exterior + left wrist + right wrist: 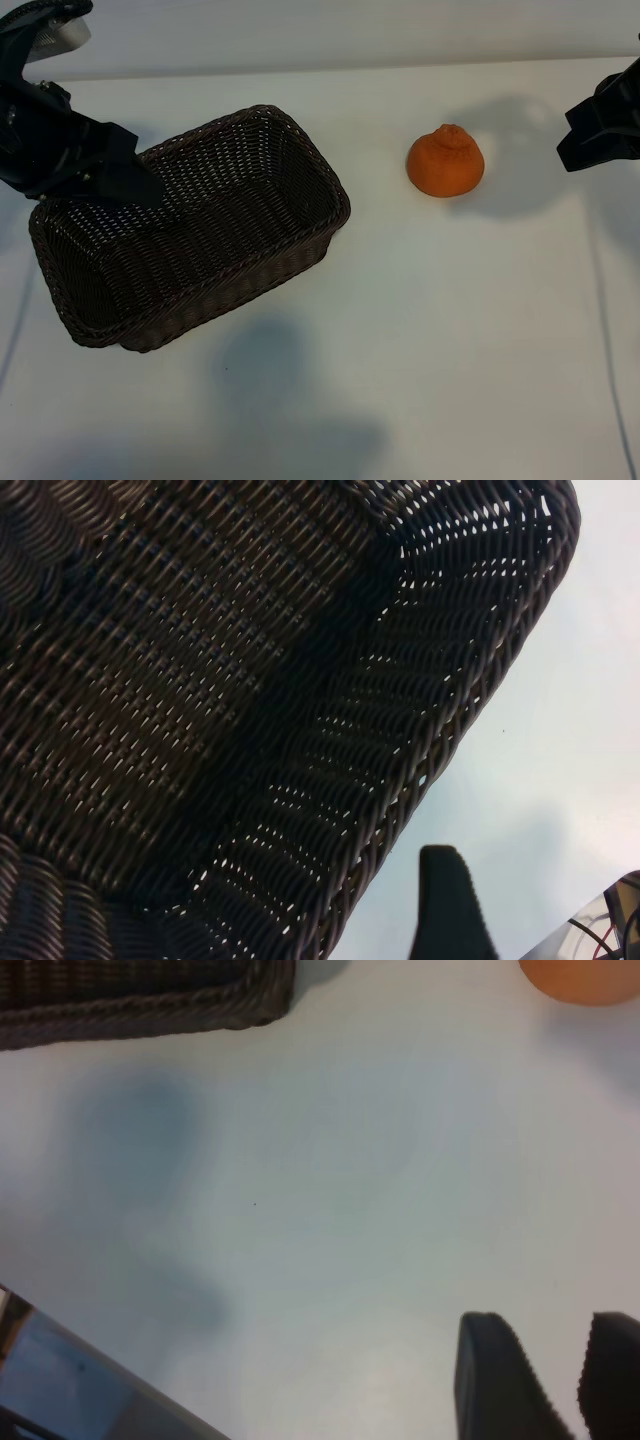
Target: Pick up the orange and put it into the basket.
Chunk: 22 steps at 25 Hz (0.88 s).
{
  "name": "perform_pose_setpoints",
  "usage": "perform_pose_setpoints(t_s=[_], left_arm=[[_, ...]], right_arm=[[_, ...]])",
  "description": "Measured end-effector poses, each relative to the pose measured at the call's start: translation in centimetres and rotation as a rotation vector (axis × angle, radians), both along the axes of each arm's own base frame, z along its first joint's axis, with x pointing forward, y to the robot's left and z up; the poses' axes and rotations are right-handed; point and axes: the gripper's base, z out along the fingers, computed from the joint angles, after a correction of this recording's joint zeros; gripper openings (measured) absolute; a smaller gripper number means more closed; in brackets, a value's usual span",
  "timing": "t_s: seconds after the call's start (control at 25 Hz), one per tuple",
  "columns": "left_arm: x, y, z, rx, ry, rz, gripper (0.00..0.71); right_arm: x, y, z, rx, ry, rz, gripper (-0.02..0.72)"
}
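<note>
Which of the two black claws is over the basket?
The left gripper, over the wicker basket. The right gripper hangs beyond the orange, above bare table.

orange cut off by frame edge in right wrist view | left gripper covers some basket rim
</note>
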Motion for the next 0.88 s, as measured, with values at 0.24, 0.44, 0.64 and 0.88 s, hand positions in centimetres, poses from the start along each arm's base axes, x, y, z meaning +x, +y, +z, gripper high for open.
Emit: perform_pose_setpoints(t_s=[0.24,0.44,0.64,0.88], left_arm=[[0.0,0.0,0.0,0.0,0.0,0.0,0.476],[0.01,0.0,0.0,0.0,-0.001,0.001,0.476],[0.03,0.0,0.0,0.0,-0.003,0.002,0.475],[0.16,0.02,0.02,0.001,-0.016,0.009,0.475]], right_arm=[[0.0,0.0,0.0,0.0,0.0,0.0,0.247],[0.0,0.0,0.0,0.0,0.0,0.0,0.247],[0.0,0.0,0.0,0.0,0.0,0.0,0.247],[0.0,0.0,0.0,0.0,0.0,-0.001,0.247]])
